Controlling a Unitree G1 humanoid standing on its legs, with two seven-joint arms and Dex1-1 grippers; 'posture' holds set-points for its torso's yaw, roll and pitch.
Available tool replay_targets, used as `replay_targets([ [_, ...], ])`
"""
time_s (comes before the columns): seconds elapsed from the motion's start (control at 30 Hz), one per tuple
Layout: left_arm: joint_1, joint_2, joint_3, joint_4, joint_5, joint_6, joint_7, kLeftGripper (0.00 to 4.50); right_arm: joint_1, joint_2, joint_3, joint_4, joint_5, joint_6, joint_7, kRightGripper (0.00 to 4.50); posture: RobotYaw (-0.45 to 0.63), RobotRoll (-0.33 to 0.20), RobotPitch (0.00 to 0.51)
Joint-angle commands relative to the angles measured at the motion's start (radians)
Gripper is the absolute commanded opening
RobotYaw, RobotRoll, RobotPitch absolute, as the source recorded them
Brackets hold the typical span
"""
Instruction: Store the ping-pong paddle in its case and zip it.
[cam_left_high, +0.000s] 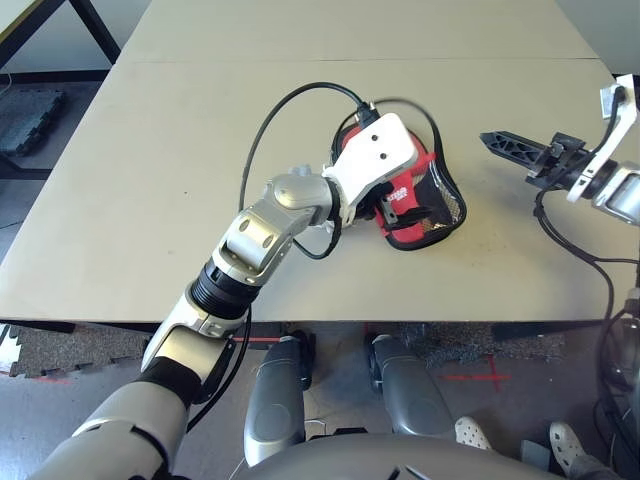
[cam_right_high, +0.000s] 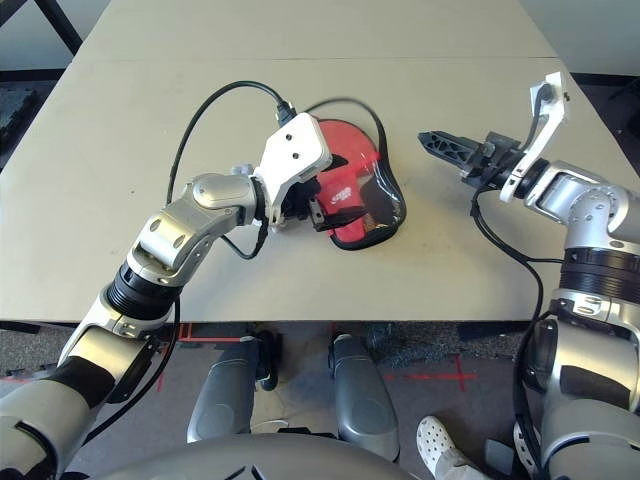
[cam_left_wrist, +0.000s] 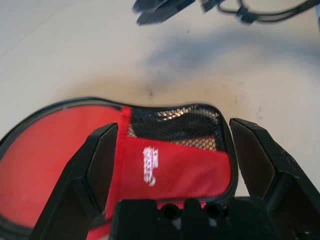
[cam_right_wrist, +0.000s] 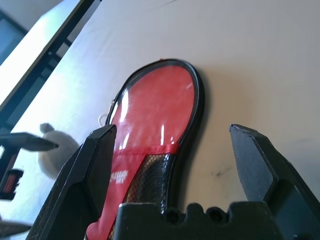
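The case (cam_right_wrist: 155, 115) looks red, glossy, black-rimmed, mesh-panelled.

The left arm (cam_left_high: 225, 260) reaches forward and inward, its elbow lying behind its gripper and farther out to the robot's left. The left gripper (cam_left_wrist: 172, 125) has its two fingers spread wide. A white bracket (cam_left_high: 375, 155) sits at the wrist just behind those fingers, with a black cable (cam_left_high: 262, 125) looping back from it. The right arm (cam_right_high: 597, 235) comes in from the gripper's outer side. The right gripper (cam_right_wrist: 173, 127), well apart from the left one, points inward across toward it, fingers also wide open.
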Motion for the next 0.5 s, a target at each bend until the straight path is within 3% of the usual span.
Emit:
replay_targets([
  [0.03,0.018,0.047,0.044,0.003,0.01,-0.006,-0.013,4.5,0.021,-0.032,0.043,0.025,0.007,0.062,0.053,4.48,0.03,0.0,0.216],
  [0.5,0.068,0.165,0.091,-0.056,-0.01,0.002,-0.081,4.5,0.105,0.053,0.088,-0.051,0.032,0.217,0.03,4.48,0.03,0.0,0.221],
])
